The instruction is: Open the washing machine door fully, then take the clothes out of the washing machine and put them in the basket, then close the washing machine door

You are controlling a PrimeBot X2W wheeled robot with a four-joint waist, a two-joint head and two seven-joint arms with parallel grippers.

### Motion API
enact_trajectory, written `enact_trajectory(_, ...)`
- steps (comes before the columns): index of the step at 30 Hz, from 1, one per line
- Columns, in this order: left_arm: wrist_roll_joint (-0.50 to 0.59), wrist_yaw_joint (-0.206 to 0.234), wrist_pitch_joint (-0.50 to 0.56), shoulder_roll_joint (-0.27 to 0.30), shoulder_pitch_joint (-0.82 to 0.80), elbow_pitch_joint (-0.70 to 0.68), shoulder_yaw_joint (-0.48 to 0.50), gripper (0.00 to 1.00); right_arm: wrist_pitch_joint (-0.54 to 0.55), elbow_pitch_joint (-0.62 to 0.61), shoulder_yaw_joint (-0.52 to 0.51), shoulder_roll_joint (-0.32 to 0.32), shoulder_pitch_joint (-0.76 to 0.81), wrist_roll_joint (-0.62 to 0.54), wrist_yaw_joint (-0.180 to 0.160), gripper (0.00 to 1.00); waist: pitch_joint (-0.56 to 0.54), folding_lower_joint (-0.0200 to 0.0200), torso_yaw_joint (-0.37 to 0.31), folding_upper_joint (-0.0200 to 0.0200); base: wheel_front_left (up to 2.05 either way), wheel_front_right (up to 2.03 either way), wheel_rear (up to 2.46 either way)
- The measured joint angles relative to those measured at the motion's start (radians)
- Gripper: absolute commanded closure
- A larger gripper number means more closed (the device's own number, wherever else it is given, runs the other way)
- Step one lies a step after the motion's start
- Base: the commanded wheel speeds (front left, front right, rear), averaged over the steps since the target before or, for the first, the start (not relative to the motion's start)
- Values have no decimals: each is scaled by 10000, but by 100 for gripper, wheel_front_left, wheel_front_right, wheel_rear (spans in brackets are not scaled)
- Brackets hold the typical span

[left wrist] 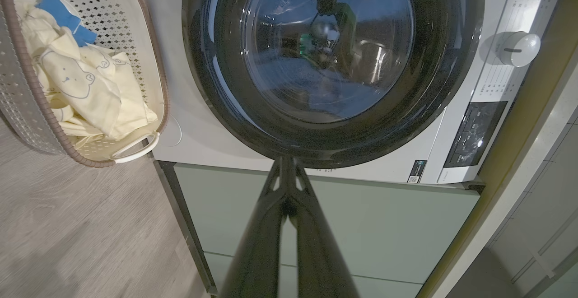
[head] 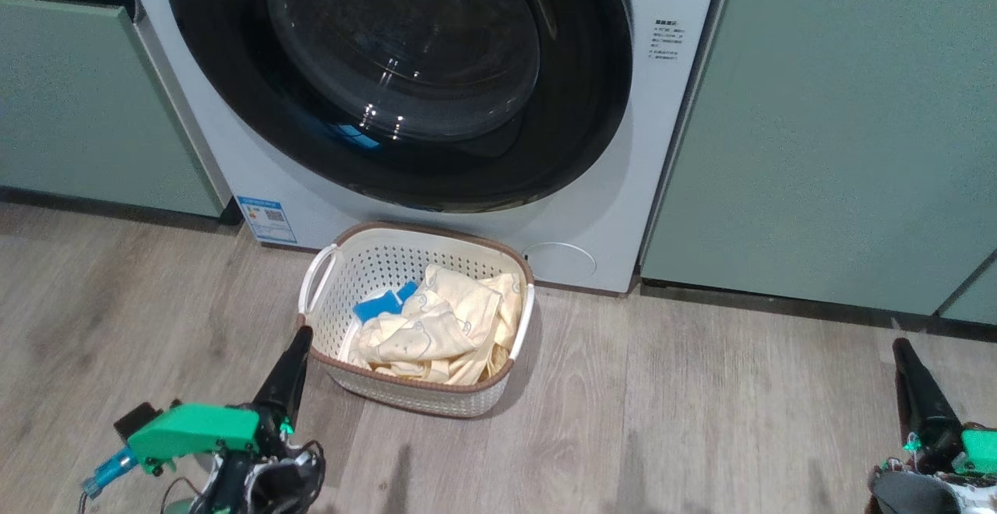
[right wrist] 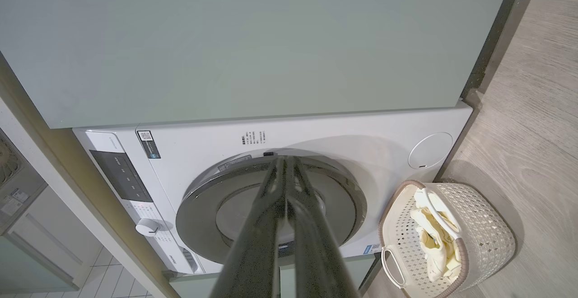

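Wood floor (head: 701, 420) stretches open between basket (head: 420, 402) and right hand (head: 902, 345).

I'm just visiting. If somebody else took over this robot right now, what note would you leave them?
The left gripper is shut and empty, low beside the basket. The right gripper is shut and empty, over the floor.
The clothes lie in the basket, which stands before the washing machine.
The washing machine door looks closed.
Done: every step, it seems. Left: nothing visible, though I cannot tell whether any garment remains inside.

Glossy black door (head: 405, 78), perforated plastic basket (head: 366, 265)
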Motion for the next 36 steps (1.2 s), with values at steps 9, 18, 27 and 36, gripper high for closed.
enact_trajectory(9,0,0,0,0,0,0,0,100,0,0,0,0,0,-2,0,100,0,0,0,0,0,0,0)
enact_trajectory(18,0,2,0,0,0,0,0,100,0,0,0,0,0,-2,0,100,0,0,0,0,0,0,0)
enact_trajectory(27,0,0,0,0,0,0,0,100,0,0,0,0,0,-2,0,100,0,0,0,0,0,0,0)
enact_trajectory(36,0,0,0,0,0,0,0,100,0,0,0,0,0,0,0,100,0,0,0,0,0,0,0)
